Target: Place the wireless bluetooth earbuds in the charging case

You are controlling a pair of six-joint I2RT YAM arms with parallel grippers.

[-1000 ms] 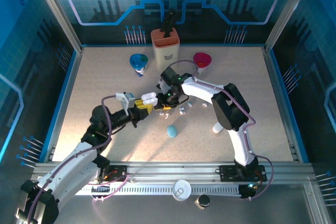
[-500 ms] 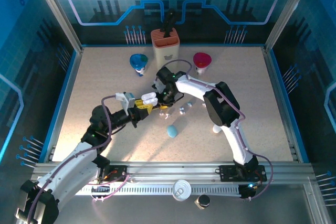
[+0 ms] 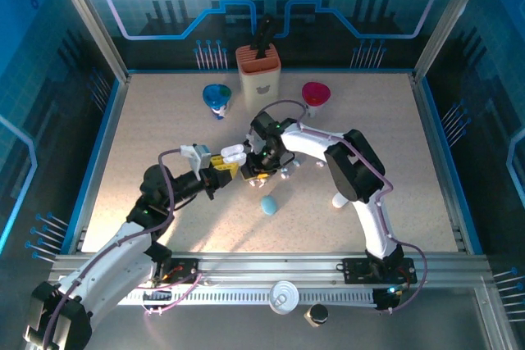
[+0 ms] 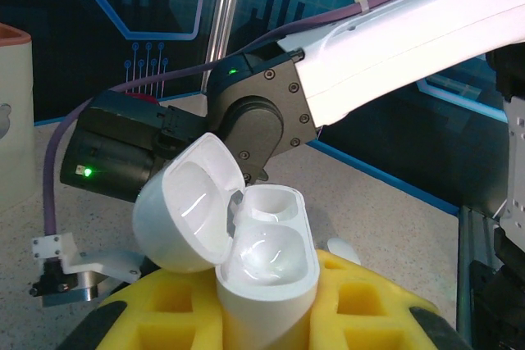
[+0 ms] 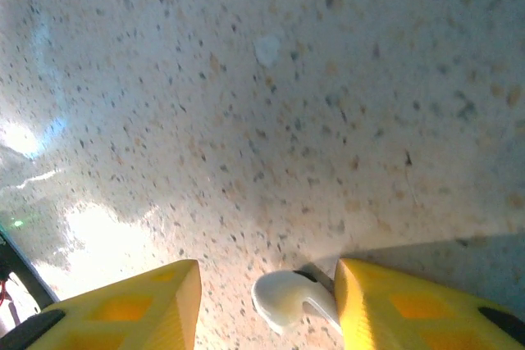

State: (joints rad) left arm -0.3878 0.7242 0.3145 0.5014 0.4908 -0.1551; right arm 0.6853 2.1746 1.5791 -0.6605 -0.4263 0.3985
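Our right jaws, lower now and narrowing, stand spread astride a tiny glossy white earbud (image 5: 283,301) on the speckled surface (image 5: 328,120), so we judge a pinch close, while our left jaws beside them clamp the open white pebble-shaped charging case (image 4: 262,264).

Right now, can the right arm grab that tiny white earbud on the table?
Probably yes. The earbud lies on the table between the right gripper's open yellow fingers, with nothing over it, so closing should catch it.
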